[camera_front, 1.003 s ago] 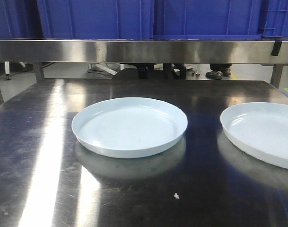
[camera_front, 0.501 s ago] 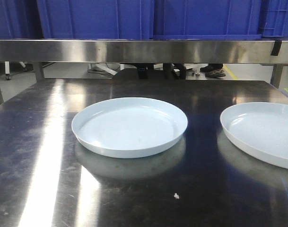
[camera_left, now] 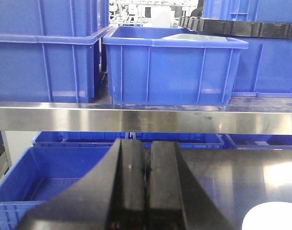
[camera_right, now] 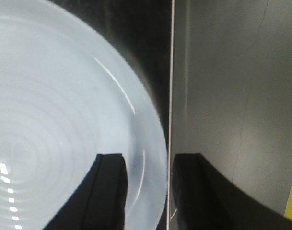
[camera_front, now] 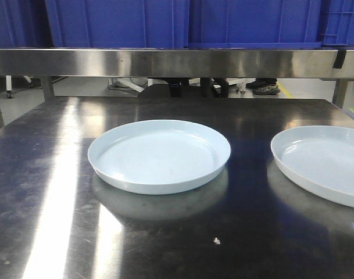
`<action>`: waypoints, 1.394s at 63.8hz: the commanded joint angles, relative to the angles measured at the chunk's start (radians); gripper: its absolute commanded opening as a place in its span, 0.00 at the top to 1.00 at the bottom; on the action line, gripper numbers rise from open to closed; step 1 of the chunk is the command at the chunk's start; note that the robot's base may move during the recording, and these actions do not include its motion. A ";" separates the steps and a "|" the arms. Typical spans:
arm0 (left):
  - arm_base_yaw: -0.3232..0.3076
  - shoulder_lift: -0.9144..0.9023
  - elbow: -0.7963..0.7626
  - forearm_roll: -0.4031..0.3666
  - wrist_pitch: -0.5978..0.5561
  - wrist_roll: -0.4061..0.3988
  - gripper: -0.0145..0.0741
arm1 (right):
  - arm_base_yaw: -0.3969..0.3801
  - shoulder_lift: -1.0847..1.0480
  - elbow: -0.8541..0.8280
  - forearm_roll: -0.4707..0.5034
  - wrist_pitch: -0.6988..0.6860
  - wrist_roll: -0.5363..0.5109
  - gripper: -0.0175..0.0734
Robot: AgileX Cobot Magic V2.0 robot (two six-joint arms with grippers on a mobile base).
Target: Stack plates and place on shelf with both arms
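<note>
Two plates are recorded unstacked on the dark glossy worktop (camera_front: 43, 174): the first plate (camera_front: 159, 156) at frame centre, the second plate (camera_front: 325, 163) at the right edge, well apart. The left hand (camera_left: 146, 160) is found fully closed, holding nothing. The right hand (camera_right: 148, 160) is parted, with a plate rim (camera_right: 150, 139) seen between its fingers; contact cannot be determined.

Left pincer (camera_left: 146, 155) jaws pressed together; blue crates (camera_left: 174, 67) on steel shelf (camera_left: 136, 119) beyond; plate (camera_left: 274, 218) edge bottom right.

One table (camera_front: 43, 174) carries two plates, a centre plate (camera_front: 159, 154) and a right plate (camera_front: 325, 163), plus one pale crumb (camera_front: 216, 240); four blue crates (camera_front: 115, 23) line one shelf (camera_front: 165, 63).
</note>
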State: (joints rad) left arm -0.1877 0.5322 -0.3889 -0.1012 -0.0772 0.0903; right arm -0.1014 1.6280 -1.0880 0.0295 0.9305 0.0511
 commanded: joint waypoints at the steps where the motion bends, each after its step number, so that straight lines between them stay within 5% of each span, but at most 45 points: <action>1: 0.000 0.004 -0.030 -0.003 -0.091 -0.009 0.75 | -0.005 -0.021 -0.031 0.002 -0.025 -0.016 0.40; 29: 0.000 0.004 -0.030 -0.003 -0.091 -0.009 0.75 | -0.012 0.007 -0.031 0.002 -0.016 -0.017 0.42; 49: 0.000 0.004 -0.030 -0.003 -0.091 -0.009 0.75 | -0.033 0.007 -0.031 0.007 -0.003 -0.017 0.70; 70: 0.000 0.004 -0.030 -0.003 -0.091 -0.009 0.75 | -0.051 -0.002 -0.032 0.029 0.020 -0.017 0.75; 89: 0.000 0.004 -0.030 -0.003 -0.091 -0.009 0.75 | -0.051 -0.074 -0.096 0.145 0.097 -0.082 0.75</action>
State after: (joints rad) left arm -0.1877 0.5322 -0.3889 -0.1012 -0.0772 0.0903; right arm -0.1473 1.6233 -1.1254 0.1304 0.9937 0.0000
